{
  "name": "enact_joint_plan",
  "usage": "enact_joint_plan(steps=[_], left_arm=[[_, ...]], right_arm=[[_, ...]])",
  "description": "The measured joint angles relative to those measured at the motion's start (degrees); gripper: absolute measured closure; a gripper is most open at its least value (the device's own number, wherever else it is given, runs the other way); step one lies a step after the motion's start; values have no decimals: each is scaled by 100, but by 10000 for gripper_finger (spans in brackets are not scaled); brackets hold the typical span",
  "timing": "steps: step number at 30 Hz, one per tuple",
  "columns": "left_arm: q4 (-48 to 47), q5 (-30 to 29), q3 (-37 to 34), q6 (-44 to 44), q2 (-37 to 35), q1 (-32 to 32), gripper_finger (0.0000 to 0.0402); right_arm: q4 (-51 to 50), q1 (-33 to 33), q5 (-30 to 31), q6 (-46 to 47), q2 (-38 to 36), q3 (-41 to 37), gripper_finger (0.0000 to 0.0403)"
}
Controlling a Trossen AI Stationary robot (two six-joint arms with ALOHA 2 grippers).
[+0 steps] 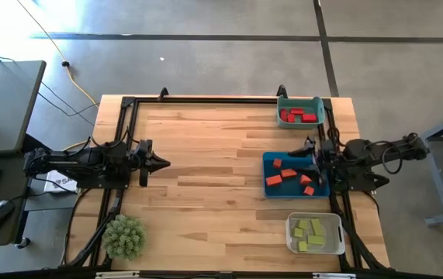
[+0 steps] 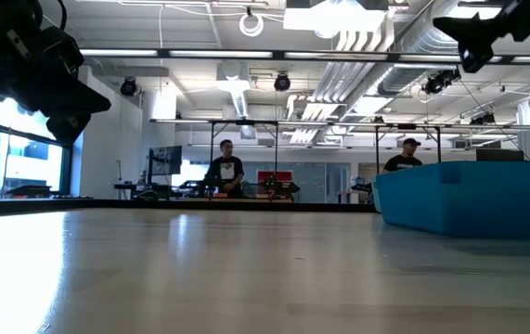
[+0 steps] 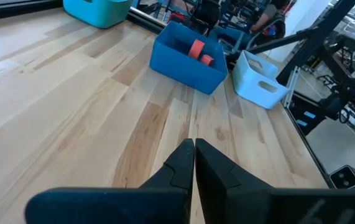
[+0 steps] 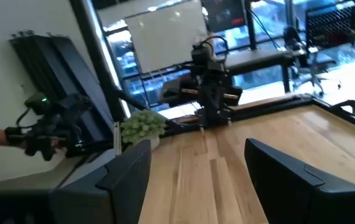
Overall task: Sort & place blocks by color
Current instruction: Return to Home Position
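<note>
Red blocks (image 1: pixel 297 116) lie in a teal bin (image 1: pixel 300 101) at the far right. Orange blocks (image 1: pixel 287 177) lie in a blue bin (image 1: pixel 270 159) in front of it, and the left wrist view shows them too (image 3: pixel 197 48). Yellow-green blocks (image 1: pixel 311 231) fill a white bin (image 1: pixel 315 249) at the near right. My left gripper (image 1: pixel 164 163) is shut and holds nothing; it hovers well above the bare table at the left, pointing right (image 3: pixel 194 149). My right gripper (image 1: pixel 311 159) stands open and level above the blue bin's right side, with nothing between its fingers (image 4: pixel 199 180).
A spiky green plant ball (image 1: pixel 123 236) sits at the near left corner. A black frame (image 1: pixel 205 98) runs along the table's edges. Bare wood (image 1: pixel 213 170) lies between the two arms. People sit in the room beyond the table (image 2: pixel 226 172).
</note>
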Motion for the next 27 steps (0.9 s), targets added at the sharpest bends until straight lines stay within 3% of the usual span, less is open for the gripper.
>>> enact_joint_plan(steps=[8,16,27], left_arm=[[0,0,0,0,0,0,397],[-45,6,4,0,15,-2,397],[-48,6,4,-2,17,-2,397]], right_arm=[[63,0,-365,-461,-1403,-895,156],[404,-4,-970,-276,-1388,-1389,156],[379,-4,-928,-254,-1383,-1617,156]])
